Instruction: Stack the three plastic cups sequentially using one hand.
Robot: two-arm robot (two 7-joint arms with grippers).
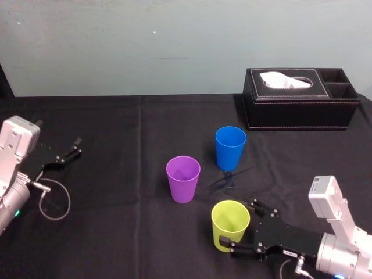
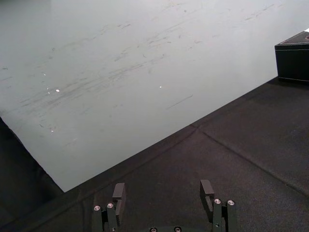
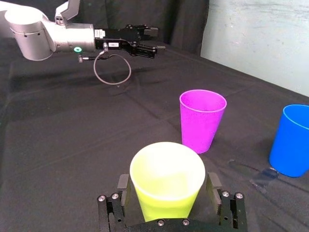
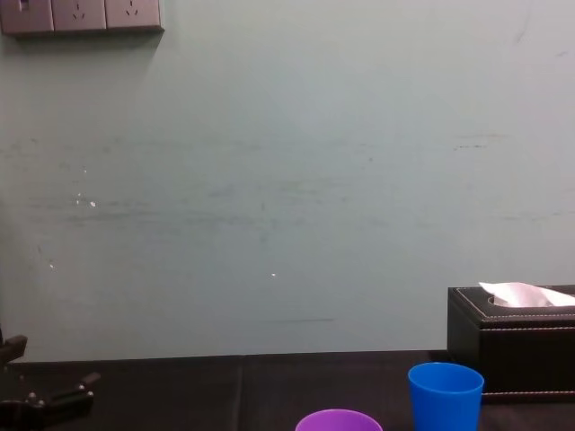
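**Right gripper straddles the yellow-green cup**

At the far left of the desk (image 1: 116,232), which is draped in black cloth, we see the left gripper (image 1: 74,147). It is well apart from the cups, and its jaws are spread with nothing between them. Toward the middle, the purple cup (image 1: 183,179) stands upright, mouth up. To its right and farther back, the blue cup (image 1: 230,148) also stands upright, apart from the purple one. Nearest to us, in front of both, the yellow-green cup (image 1: 230,225) stands upright on the cloth. The right gripper (image 1: 243,226) reaches in from the lower right with this cup between its jaws. They are spread, one on each side of the cup's wall, and the right wrist view shows a thin dark gap at either side. At the back right sits a black tissue box (image 1: 299,99).
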